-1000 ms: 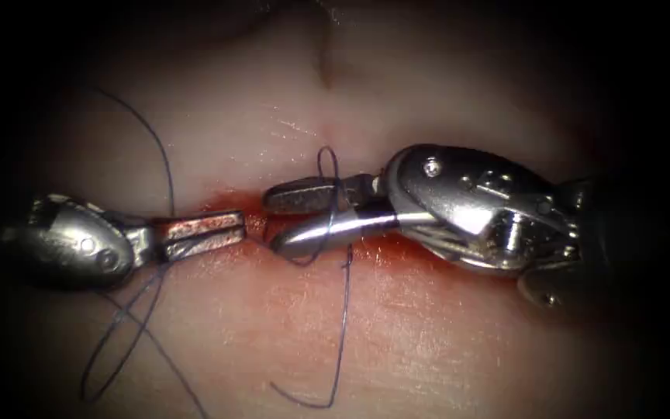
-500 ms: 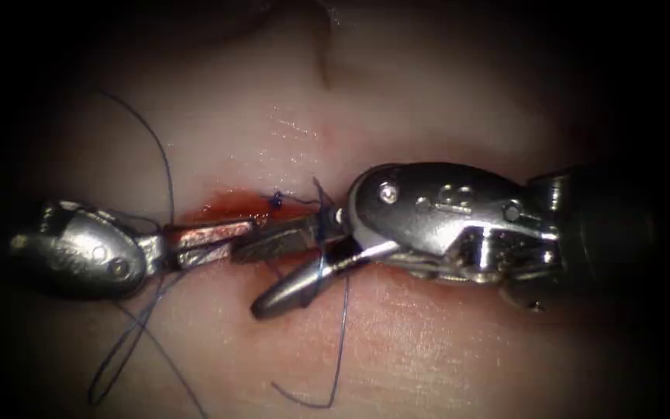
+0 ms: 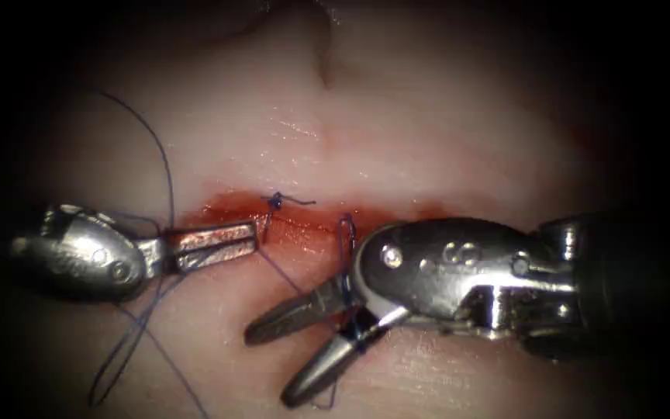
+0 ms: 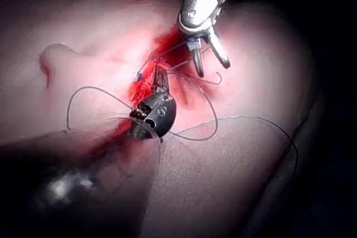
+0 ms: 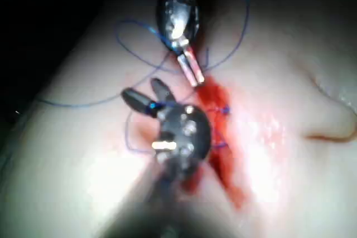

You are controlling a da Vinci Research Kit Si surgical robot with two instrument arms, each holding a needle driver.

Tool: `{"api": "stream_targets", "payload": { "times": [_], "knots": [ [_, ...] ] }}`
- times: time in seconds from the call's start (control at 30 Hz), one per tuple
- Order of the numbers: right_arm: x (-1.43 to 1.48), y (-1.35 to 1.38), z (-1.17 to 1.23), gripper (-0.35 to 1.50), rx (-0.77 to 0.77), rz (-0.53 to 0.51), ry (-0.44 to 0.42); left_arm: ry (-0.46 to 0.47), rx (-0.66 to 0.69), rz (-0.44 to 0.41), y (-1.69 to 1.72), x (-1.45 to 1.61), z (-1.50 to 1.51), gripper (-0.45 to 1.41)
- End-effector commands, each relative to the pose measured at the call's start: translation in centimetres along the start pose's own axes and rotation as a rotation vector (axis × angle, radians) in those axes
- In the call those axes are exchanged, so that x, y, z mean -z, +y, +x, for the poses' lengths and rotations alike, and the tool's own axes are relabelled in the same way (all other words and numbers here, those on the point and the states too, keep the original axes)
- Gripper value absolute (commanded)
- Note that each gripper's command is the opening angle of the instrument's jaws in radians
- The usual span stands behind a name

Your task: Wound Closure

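Tissue (image 3: 443, 116): pale pork belly, seen from the endoscope with its cut (image 3: 304, 221) running across the middle, and a small knot (image 3: 275, 201) of blue thread sitting on the cut's upper edge toward the left.
Red fluid (image 3: 230, 209): pooled along the cut, thickest around the knot.
Right tool (image 3: 296, 358): comes in from the right, lying below the cut; jaws spread apart, pointing down and left. Thread is wrapped around the tool near the base of the jaws, but nothing is clamped between them. In the right wrist view this tool (image 5: 146, 95) shows the same gape, with blue thread across it.
Left tool (image 3: 251, 235): comes in from the left, its tip at the left end of the cut; jaws pressed together on the thread just beside the knot. The left wrist view shows its tip (image 4: 159, 73) at the red cut.
Thread (image 3: 166, 167): long blue loops trail around the left tool, above and below it; a strand runs from the left tool's jaw tips down toward the right tool.
Needle: I cannot make it out.
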Motion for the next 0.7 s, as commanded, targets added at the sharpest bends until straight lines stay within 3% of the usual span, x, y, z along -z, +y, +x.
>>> {"api": "stream_targets", "payload": {
  "times": [0.03,0.2,0.47,0.6,0.7],
  "knots": [
    [-0.16,0.0,-0.12,0.49,-0.011,0.013,-0.014,0.001,0.003,-0.005,0.08,-0.06,-0.03,-0.45],
    [-0.24,0.01,-0.23,0.61,-0.015,0.024,-0.048,0.001,0.003,-0.006,0.08,-0.05,-0.03,-0.45],
    [-0.28,0.02,-0.33,0.63,-0.02,0.017,-0.074,0.003,0.002,-0.007,0.11,-0.05,-0.03,-0.45],
    [-0.34,0.0,-0.41,0.59,-0.021,0.017,-0.095,0.003,0.001,-0.007,0.12,-0.05,-0.04,-0.45],
    [-0.37,0.0,-0.47,0.44,-0.024,0.021,-0.126,0.002,0.0,-0.011,0.12,-0.05,-0.04,-0.45]
  ]
}}
